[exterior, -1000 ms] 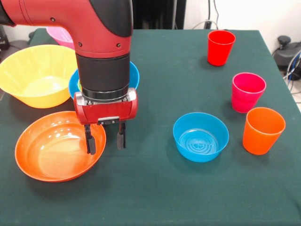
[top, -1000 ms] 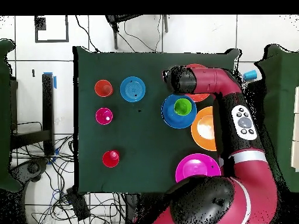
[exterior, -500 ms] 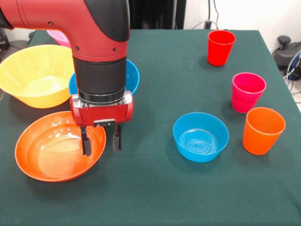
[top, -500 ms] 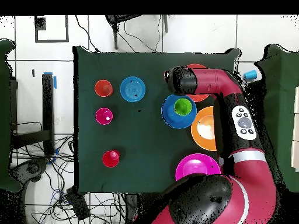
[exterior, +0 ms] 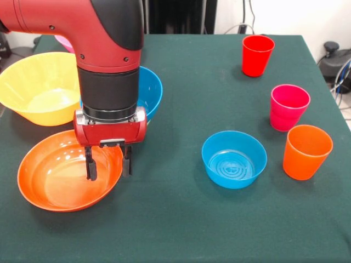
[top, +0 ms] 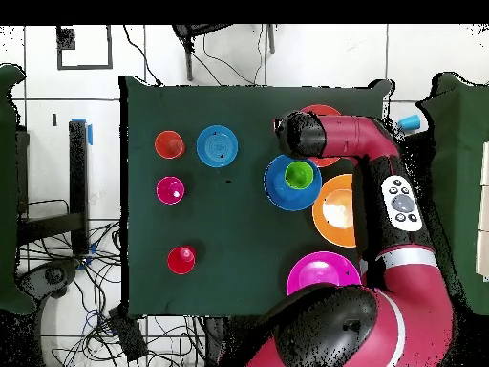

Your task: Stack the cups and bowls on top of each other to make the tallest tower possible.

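Over the shallow glossy orange-red plastic bowl's (exterior: 66, 181) rim, the red arm's pincer (exterior: 108, 163) pointed down at a slight tilt, fingers parted and empty; the wide blue plastic bowl (exterior: 149, 90) sat just behind it.

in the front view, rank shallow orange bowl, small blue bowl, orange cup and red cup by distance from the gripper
1. Shallow orange bowl, right at the open gripper.
2. Small blue bowl, mid-table.
3. Orange cup, beyond the blue bowl at the picture's right; red cup, back right: too close to rank.
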